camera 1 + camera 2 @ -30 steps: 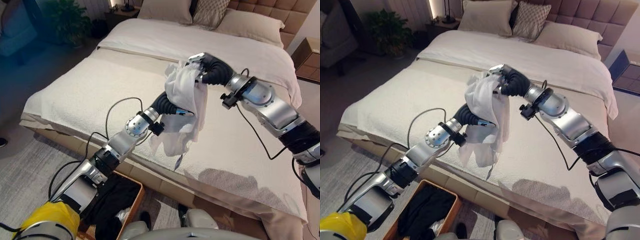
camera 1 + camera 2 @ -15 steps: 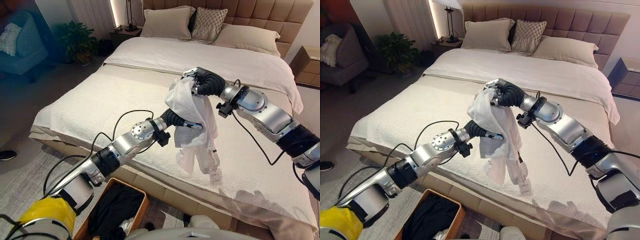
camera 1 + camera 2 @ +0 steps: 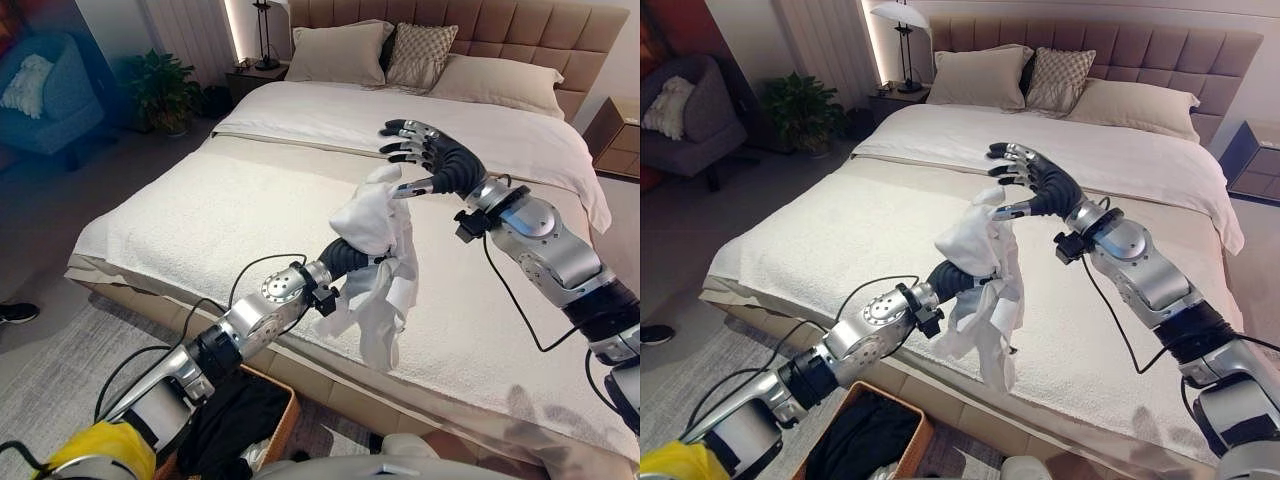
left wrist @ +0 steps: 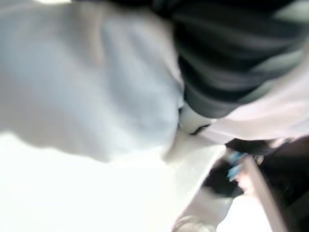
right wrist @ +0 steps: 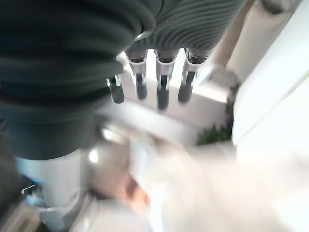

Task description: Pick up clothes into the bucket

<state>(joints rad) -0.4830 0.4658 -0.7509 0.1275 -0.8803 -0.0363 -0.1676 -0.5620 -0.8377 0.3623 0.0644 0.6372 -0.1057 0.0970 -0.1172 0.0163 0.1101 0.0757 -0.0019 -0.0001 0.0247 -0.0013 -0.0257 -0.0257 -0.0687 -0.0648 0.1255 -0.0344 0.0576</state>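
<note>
While the white garment (image 3: 378, 262) hangs in mid-air above the near side of the bed (image 3: 200, 200), it is draped over the left hand (image 3: 955, 276), whose fingers are buried in the cloth, so whether they are curled or straight cannot be told. Folds of the garment are bunched high over the hand, and a long tail of cloth is seen trailing down toward the bed's near edge. Just above and beside the bunched top, the right hand (image 3: 425, 158) is held with its fingers spread and straight, nothing gripped, its thumb close to the cloth; contact between thumb and cloth cannot be made out. In the right wrist view the same straight fingers (image 5: 161, 84) are shown in a row, apart from the pale cloth below them. A wooden bucket (image 3: 915, 432) is seen on the floor at the foot of the bed, beneath the left arm, with dark clothing (image 3: 865, 440) already lying inside. Pillows (image 3: 350, 52) are propped against the padded headboard (image 3: 520, 30) at the far end, and a potted plant (image 3: 165, 90) is placed beside the bed.
</note>
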